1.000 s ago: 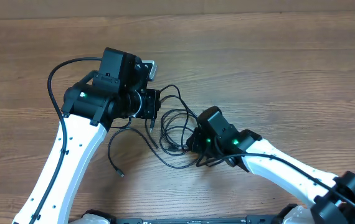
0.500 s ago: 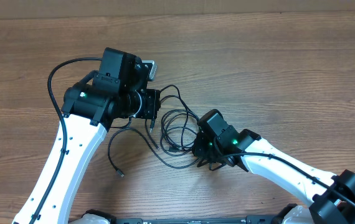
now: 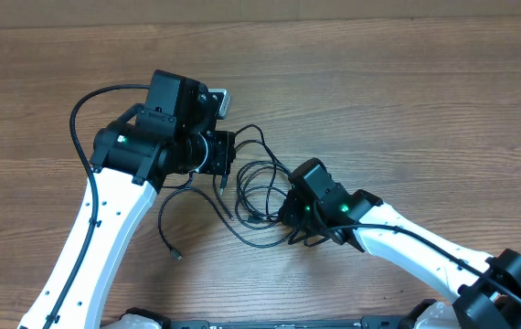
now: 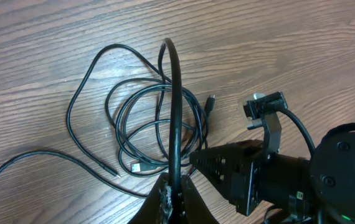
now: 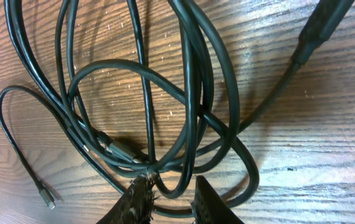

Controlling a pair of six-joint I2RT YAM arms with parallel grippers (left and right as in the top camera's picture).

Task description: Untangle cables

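The cables (image 3: 256, 187) lie as a tangle of thin black loops on the wooden table between my two arms. My left gripper (image 3: 228, 157) is at the tangle's left edge. In the left wrist view this gripper (image 4: 174, 176) is shut on one black cable (image 4: 176, 106) that rises from its jaws and arches over the loops (image 4: 156, 127). My right gripper (image 3: 283, 208) sits at the tangle's right edge. In the right wrist view it (image 5: 172, 176) is open, with a cable loop (image 5: 184, 186) lying between the fingers. Crossed strands (image 5: 146, 112) fill that view.
A loose cable end with a small plug (image 3: 176, 254) trails toward the table's front left, also seen as a thin cord (image 5: 47, 198) in the right wrist view. A USB plug (image 4: 139, 167) lies inside the loops. The right arm's body (image 4: 271, 177) reaches in from the table's front right.
The right gripper shifted slightly toward the table's front, then eased back a little, staying at the tangle's edge. The left arm and its held cable have not moved.
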